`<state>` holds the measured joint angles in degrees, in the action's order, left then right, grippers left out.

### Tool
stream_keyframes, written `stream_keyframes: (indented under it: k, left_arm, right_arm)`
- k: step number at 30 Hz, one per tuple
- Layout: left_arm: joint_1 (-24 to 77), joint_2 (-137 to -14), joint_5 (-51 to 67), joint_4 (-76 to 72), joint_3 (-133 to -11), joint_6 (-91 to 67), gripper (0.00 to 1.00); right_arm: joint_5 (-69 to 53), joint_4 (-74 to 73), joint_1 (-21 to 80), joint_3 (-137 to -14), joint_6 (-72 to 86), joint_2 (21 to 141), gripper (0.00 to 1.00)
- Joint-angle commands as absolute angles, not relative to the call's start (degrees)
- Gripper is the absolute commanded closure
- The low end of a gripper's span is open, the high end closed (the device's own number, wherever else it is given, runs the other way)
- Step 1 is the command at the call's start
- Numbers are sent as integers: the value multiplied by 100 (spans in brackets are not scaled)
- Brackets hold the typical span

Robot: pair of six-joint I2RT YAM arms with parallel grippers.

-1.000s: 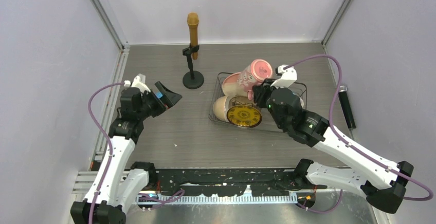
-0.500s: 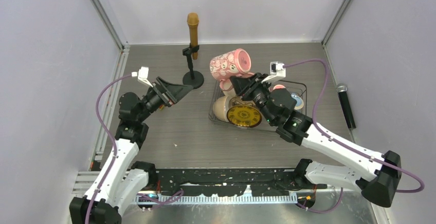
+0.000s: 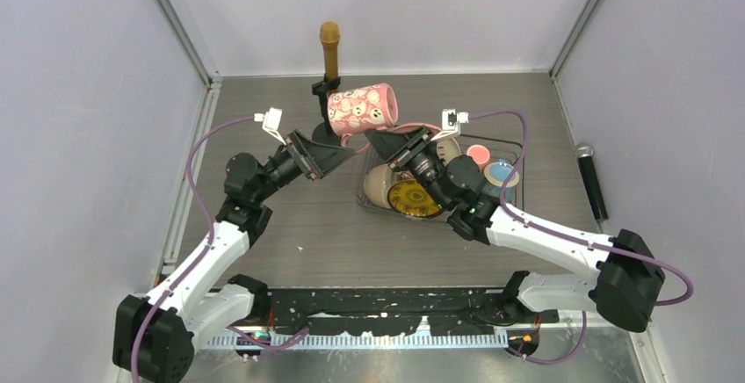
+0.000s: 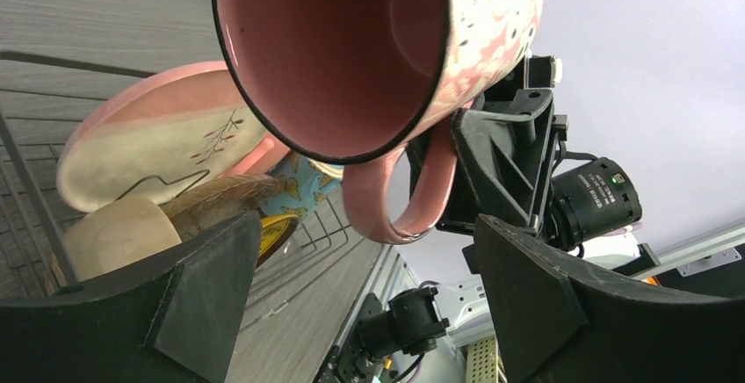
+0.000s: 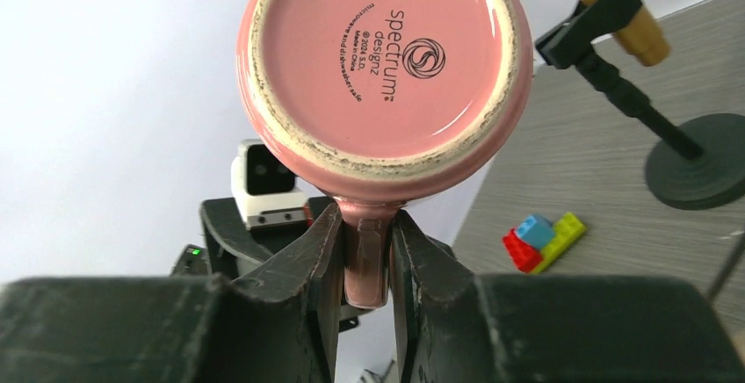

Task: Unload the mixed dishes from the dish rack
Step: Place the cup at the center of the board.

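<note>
My right claw [image 5: 367, 251] pinches the pink mug [image 3: 360, 109] by its handle. The mug hangs level near the rack's [image 3: 520, 172] left edge, mouth toward my wide-spread left claw [image 4: 365, 282], base toward my right wrist.

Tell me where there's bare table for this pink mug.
The grey wood table is bare between the black wire dish rack and the arm bases, and in the far-left corner beside the black microphone stand. Crowded where left hand and right hand meet at the pink patterned mug, by the rack.
</note>
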<state>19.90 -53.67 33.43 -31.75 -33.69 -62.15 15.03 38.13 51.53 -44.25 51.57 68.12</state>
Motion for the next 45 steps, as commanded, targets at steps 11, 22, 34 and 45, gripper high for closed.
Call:
stream_keyframes:
  k: [11,22,34,45]
  left_arm:
    - [2223,-5553,3034,-4562,-3516,-6423,22]
    - [2259,-5866,3183,-5299,-3398,-6798,38]
    - [2259,-5625,2773,-4992,-3292,-6865,88]
    - [2261,-5423,2191,-5004,-3076,-6872,100]
  right_arm:
    - [1297,6796,5159,-4051,6516,7171,100]
    - [1012,7970,5159,-4070,7307,7949,100]
    - [687,7751,5159,-4096,7195,7886,100]
    - [-560,6403,5159,-4614,6829,8000,35]
